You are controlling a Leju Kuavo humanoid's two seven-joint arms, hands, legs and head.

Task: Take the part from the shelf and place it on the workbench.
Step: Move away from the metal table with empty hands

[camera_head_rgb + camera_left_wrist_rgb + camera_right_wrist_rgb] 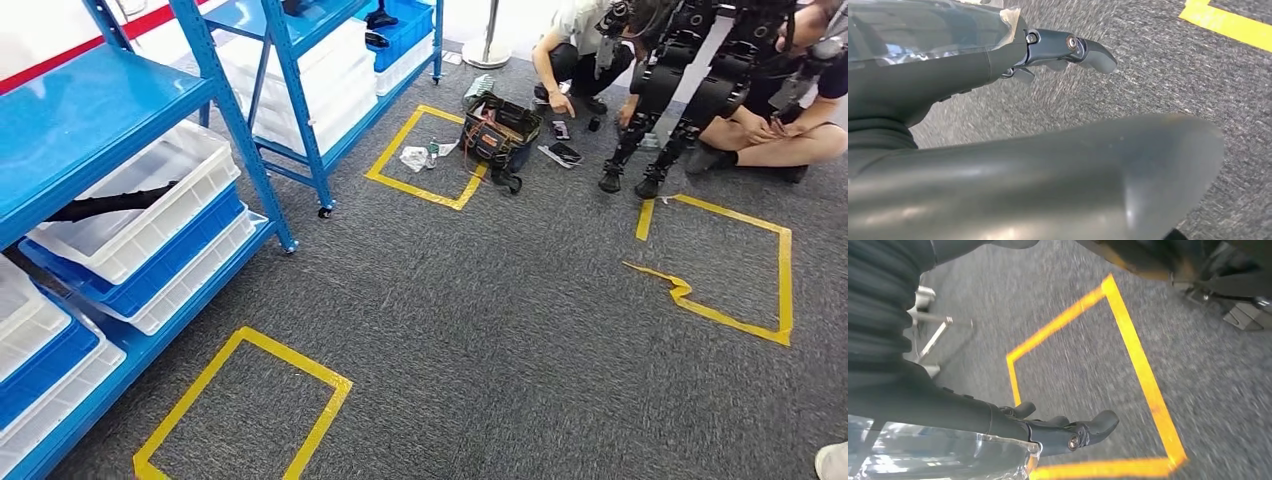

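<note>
The blue shelf (130,90) is cut off at the frame's left edge; carpet (1168,75) beneath the left hand (1068,50) is motion-blurred.

Grey carpet floor (480,330), yellow tape squares (240,410), blue racking (235,120), perhaps wheeled

The robot's right hand (1048,427) hangs over grey carpet (1218,390), its dark fingers (1098,422) stretched out and slightly apart, holding nothing. A grey ribbed cover (878,310) sits behind the hand, and a clear glossy plastic wrap (938,455) lies along the arm beside the fingers. On the carpet beyond the fingers, yellow tape (1143,375) marks a square outline. Pale metal legs (930,322) of some frame stand on the carpet near the ribbed cover. The carpet looks blurred.
</note>
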